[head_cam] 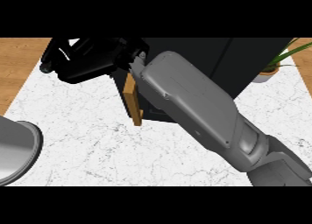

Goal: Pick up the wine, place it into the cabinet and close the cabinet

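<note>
The black cabinet [204, 61] stands at the back of the counter. Its door [134, 103] is swung out toward me, showing a wooden handle. My right forearm [204, 118] crosses the view from the lower right, and my right hand [87, 59] is just left of the door's top. Its fingers are spread out to the left and hold nothing. No wine bottle shows anywhere; the arm and hand hide the cabinet's opening. Only the grey forearm [10, 151] of my left arm shows at the lower left, with its hand out of sight.
A white marble counter [107, 148] lies on a wooden floor [10, 65]. A potted plant [275, 65] stands at the back right beside the cabinet.
</note>
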Robot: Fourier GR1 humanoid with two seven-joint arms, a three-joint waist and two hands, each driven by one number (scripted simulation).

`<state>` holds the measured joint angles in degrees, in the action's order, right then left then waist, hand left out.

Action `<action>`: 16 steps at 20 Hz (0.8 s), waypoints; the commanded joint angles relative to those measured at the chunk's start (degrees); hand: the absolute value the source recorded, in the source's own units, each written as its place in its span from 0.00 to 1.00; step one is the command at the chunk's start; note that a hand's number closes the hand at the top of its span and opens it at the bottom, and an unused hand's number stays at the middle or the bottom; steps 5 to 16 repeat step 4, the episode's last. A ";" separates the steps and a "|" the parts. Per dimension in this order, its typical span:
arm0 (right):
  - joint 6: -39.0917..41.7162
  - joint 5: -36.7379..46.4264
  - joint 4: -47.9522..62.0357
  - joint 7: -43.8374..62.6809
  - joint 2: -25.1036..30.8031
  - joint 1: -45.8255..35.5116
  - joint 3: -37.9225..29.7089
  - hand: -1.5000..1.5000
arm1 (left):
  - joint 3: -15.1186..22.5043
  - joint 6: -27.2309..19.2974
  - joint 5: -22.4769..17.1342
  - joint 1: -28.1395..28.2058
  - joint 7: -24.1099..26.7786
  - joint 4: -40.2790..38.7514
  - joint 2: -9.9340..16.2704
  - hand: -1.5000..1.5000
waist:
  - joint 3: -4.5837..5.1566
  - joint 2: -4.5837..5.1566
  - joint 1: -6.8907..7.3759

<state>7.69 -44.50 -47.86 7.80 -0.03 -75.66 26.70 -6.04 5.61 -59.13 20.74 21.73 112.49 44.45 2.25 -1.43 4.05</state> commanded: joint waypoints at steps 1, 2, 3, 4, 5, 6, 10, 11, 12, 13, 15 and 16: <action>-3.79 2.04 8.21 -2.47 9.57 3.02 -4.53 1.00 | 1.35 0.00 -0.36 -0.98 -0.98 0.91 -0.10 0.00 | -2.15 3.54 -3.91; -3.53 1.44 7.90 -2.73 10.12 2.86 -5.08 1.00 | 1.32 -0.77 -0.70 -0.91 -1.12 1.67 -0.42 0.00 | -2.24 3.16 -3.82; -3.82 1.66 8.50 -3.16 8.91 3.16 -4.25 1.00 | 1.94 -0.70 -1.17 -1.47 -1.60 1.28 -0.57 0.00 | -2.13 3.59 -4.18; -2.79 1.23 8.29 -3.18 9.75 2.61 -4.42 1.00 | 2.99 -1.58 0.10 -1.51 -1.43 2.08 -0.95 0.00 | -2.20 3.61 -4.43; -2.79 1.23 8.29 -3.18 9.75 2.61 -4.42 1.00 | 2.99 -1.58 0.10 -1.51 -1.43 2.08 -0.95 0.00 | -2.20 3.61 -4.43; -2.79 1.23 8.29 -3.18 9.75 2.61 -4.42 1.00 | 2.99 -1.58 0.10 -1.51 -1.43 2.08 -0.95 0.00 | -2.20 3.61 -4.43; -2.79 1.23 8.29 -3.18 9.75 2.61 -4.42 1.00 | 2.99 -1.58 0.10 -1.51 -1.43 2.08 -0.95 0.00 | -2.20 3.61 -4.43; -2.79 1.23 8.29 -3.18 9.75 2.61 -4.42 1.00 | 2.99 -1.58 0.10 -1.51 -1.43 2.08 -0.95 0.00 | -2.20 3.61 -4.43; -2.79 1.23 8.29 -3.18 9.75 2.61 -4.42 1.00 | 2.99 -1.58 0.10 -1.51 -1.43 2.08 -0.95 0.00 | -2.20 3.61 -4.43; -2.79 1.23 8.29 -3.18 9.75 2.61 -4.42 1.00 | 2.99 -1.58 0.10 -1.51 -1.43 2.08 -0.95 0.00 | -2.20 3.61 -4.43; -2.79 1.23 8.29 -3.18 9.75 2.61 -4.42 1.00 | 2.99 -1.58 0.10 -1.51 -1.43 2.08 -0.95 0.00 | -2.20 3.61 -4.43; -2.79 1.23 8.29 -3.18 9.75 2.61 -4.42 1.00 | 2.99 -1.58 0.10 -1.51 -1.43 2.08 -0.95 0.00 | -2.20 3.61 -4.43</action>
